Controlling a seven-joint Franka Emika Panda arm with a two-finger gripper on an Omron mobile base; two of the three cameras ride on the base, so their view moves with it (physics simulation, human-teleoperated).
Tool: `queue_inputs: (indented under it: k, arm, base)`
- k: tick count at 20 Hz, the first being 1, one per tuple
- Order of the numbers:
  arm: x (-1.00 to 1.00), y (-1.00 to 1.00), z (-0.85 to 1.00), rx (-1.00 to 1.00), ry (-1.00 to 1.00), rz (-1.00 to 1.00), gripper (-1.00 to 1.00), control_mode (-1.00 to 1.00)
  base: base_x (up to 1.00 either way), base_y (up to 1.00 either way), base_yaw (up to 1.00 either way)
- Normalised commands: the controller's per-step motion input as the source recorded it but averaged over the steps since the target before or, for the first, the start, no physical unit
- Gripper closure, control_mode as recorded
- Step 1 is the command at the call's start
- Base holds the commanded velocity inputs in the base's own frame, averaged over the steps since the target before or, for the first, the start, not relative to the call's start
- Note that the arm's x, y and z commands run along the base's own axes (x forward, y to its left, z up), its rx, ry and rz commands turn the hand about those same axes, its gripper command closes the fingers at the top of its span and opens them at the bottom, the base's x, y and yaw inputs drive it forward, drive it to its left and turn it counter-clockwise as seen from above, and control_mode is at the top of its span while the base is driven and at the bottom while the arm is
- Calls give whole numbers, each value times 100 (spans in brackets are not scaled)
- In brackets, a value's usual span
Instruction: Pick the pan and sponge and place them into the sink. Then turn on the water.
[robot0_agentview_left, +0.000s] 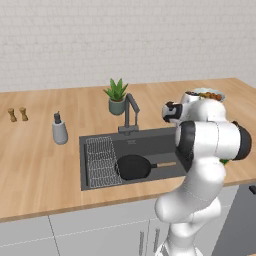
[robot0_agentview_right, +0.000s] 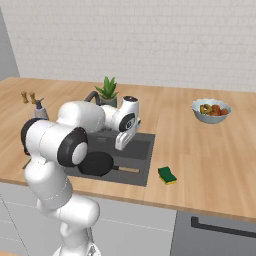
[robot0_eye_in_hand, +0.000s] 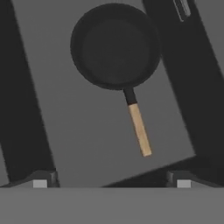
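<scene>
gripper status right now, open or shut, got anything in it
gripper: open, holding nothing; it hangs above the pan, which lies in the sink.

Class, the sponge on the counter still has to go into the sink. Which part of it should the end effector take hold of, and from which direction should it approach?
Grip the sponge across its two long sides, coming straight down from above. It lies flat on the counter, green face up, just right of the sink, with bare wood around it, so open fingers could probably straddle the small block. The end effector is open, above the pan.
</scene>
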Motion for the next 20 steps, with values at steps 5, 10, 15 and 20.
queue_inputs:
  k: [5, 10, 15, 20]
  arm:
    - [-20, -10, 39, -3, 4, -44, -100, -100]
    - [-12, -35, 20, -15, 12, -33, -100, -100]
    - [0, -18, -1, -7, 1, -2, -100, -100]
    - [-3, -36, 0, 0, 2, -4, -100, -100]
  base:
    - [0, 0, 0]
    - [0, 0, 0]
    - [0, 0, 0]
    - [0, 0, 0]
